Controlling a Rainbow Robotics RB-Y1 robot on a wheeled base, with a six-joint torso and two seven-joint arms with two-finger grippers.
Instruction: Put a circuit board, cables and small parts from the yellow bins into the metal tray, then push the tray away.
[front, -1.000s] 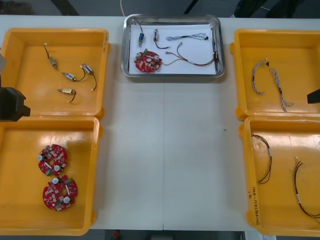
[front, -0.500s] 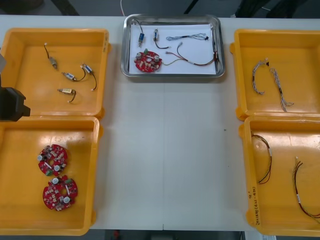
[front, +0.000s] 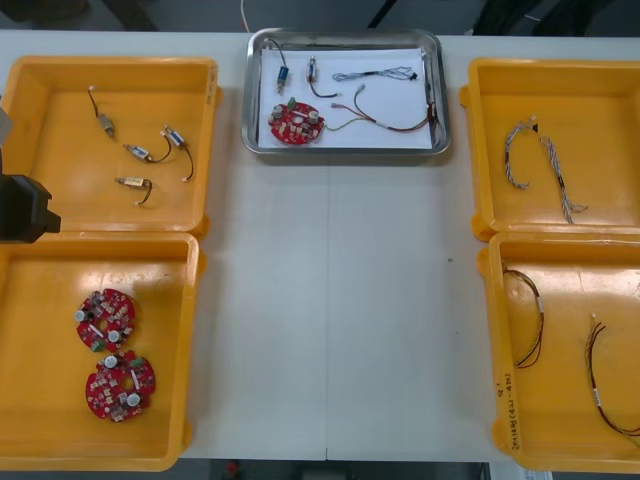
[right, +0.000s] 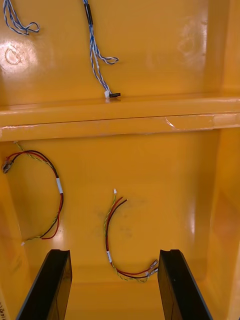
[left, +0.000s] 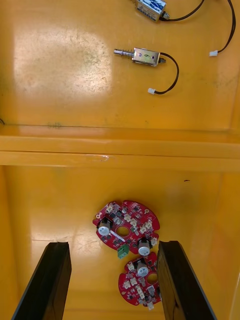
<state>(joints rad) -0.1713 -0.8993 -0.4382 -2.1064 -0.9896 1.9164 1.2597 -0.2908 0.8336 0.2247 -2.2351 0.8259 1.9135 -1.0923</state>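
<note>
Electronics assy bench, lab/workshop type: yellow bins (front: 60, 110) w/ circuit boards (front: 105, 320), cables (front: 541, 320); metal tray (front: 345, 150) on light table (front: 330, 300).

Longest writing I can find is in the front view: a short line of dark handwritten characters (front: 508, 400) on the near right yellow plastic bin (front: 570, 300), along the rim facing the middle of the worktop (front: 330, 300). It may include digits, but it's too small to read reliably. The right wrist view shows a round moulded mark (right: 12, 54) in the floor of the far right yellow plastic bin (right: 160, 50) (orange there), near the twisted blue and white cables (right: 95, 50); whatever sits inside the ring is not legible.
</note>
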